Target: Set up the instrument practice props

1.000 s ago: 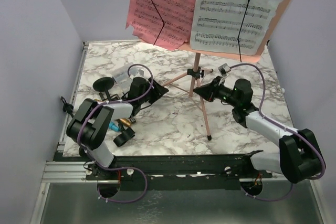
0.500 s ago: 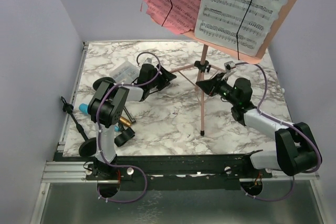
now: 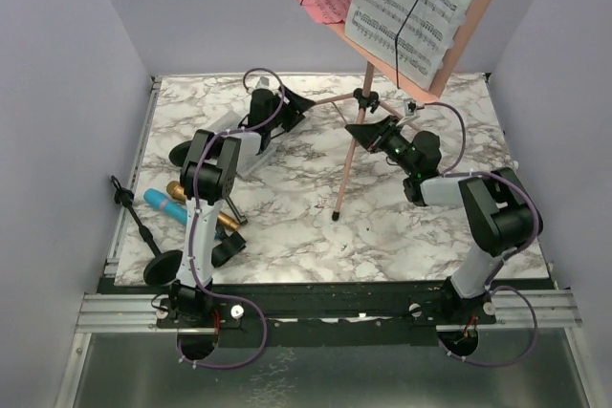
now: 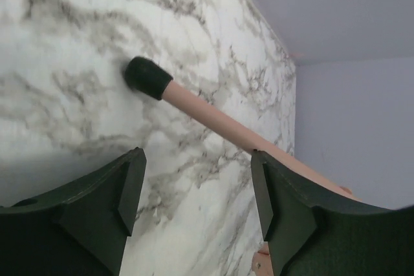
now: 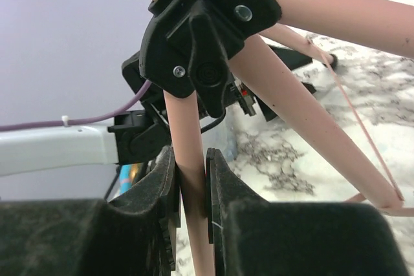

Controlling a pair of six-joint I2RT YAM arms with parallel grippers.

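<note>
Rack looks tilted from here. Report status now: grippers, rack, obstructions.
Right gripper shut on one leg of the music rack. Left gripper open, rubber foot ahead, untouched. Rack tilted. Microphones lie left, clear of it.

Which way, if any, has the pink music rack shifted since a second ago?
Yes. The pink music rack has gone toward the far wall; its near foot now sits farther from the table's front edge.
</note>
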